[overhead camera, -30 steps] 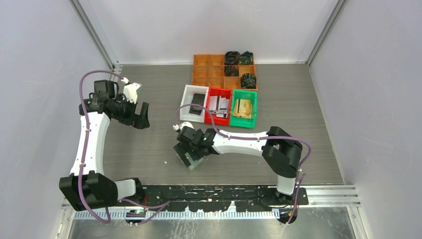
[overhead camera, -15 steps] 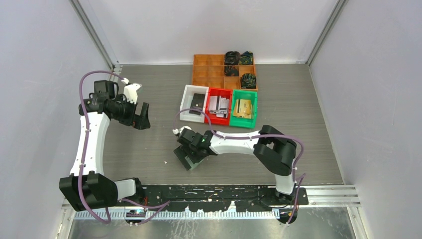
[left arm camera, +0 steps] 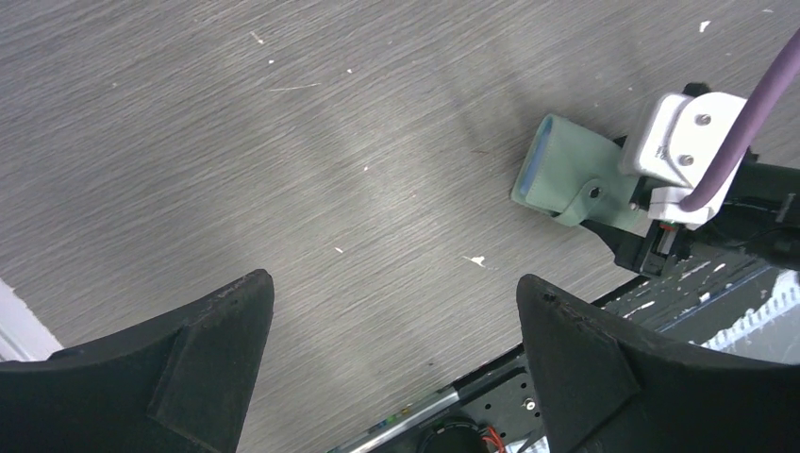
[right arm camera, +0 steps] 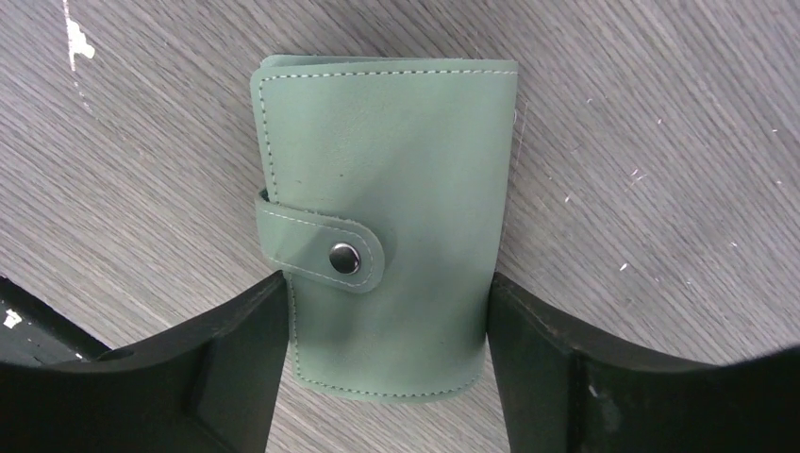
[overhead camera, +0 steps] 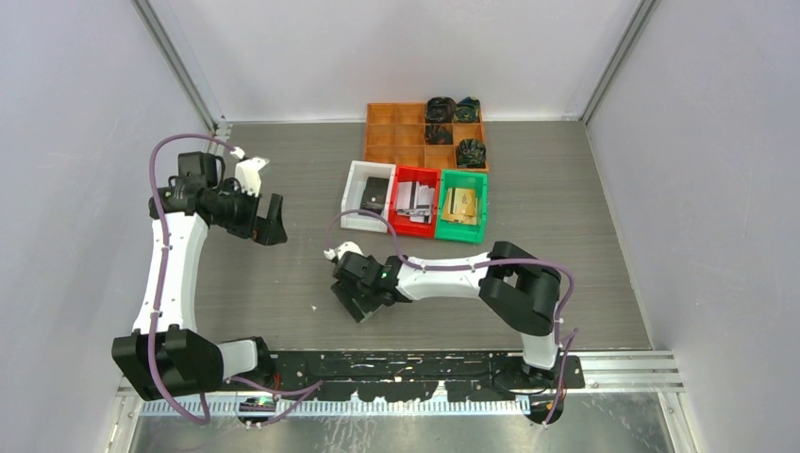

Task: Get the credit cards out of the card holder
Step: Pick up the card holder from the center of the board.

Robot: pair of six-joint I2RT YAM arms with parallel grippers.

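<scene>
The card holder (right arm camera: 387,189), a sage-green wallet snapped closed by a strap with a metal stud, lies flat on the grey table. My right gripper (right arm camera: 387,283) straddles it from above, and both black fingers touch its side edges. In the top view the right gripper (overhead camera: 357,300) covers most of it. The left wrist view shows the card holder (left arm camera: 566,175) with a bluish open end. No card shows inside it. Loose credit cards lie in the bins: black (overhead camera: 375,195), silvery (overhead camera: 413,200), gold (overhead camera: 460,205). My left gripper (overhead camera: 267,226) hangs open and empty far to the left.
A white bin (overhead camera: 351,196), a red bin (overhead camera: 400,225) and a green bin (overhead camera: 478,209) stand side by side behind the wallet. An orange compartment tray (overhead camera: 396,132) behind them holds dark fabric bundles (overhead camera: 451,111). The arm bases' black rail (overhead camera: 425,363) runs along the near edge.
My right gripper has moved slightly down over the card holder and its jaws have narrowed onto the holder's sides. The left arm has not moved.
</scene>
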